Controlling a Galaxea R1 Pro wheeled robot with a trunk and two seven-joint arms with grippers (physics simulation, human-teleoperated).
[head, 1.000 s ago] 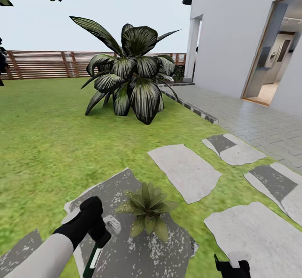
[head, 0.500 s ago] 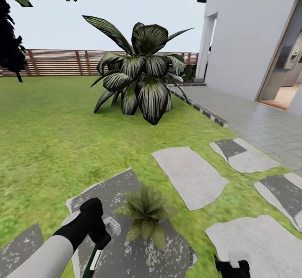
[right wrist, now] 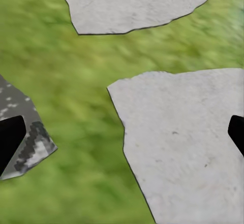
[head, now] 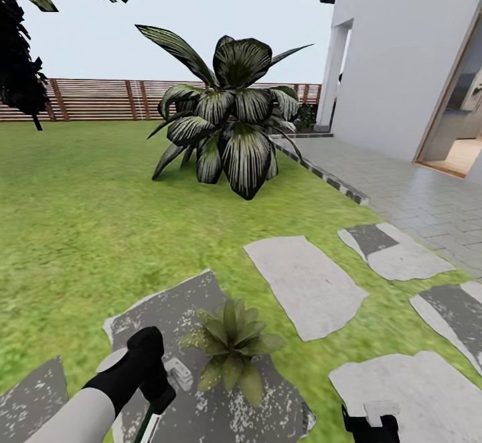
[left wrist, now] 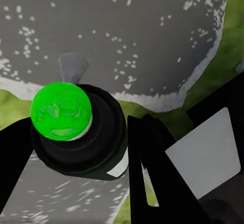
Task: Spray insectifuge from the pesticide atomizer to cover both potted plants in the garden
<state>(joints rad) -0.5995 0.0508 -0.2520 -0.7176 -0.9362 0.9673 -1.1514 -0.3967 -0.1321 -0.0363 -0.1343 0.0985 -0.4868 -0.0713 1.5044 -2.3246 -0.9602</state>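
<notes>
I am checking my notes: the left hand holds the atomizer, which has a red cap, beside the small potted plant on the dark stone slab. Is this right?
Not fully. The cap is green, not red: the left wrist view shows a bright green top on the pesticide atomizer. The rest stands: the left hand holds it beside the potted plant on the dark stone slab, as the head view shows.

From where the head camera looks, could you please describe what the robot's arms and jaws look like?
The left arm has a pale grey, tube-shaped forearm ending in a rounded matte black wrist. The left gripper has black jaws with flat white pads. The right gripper is black with a white block on top.
</notes>
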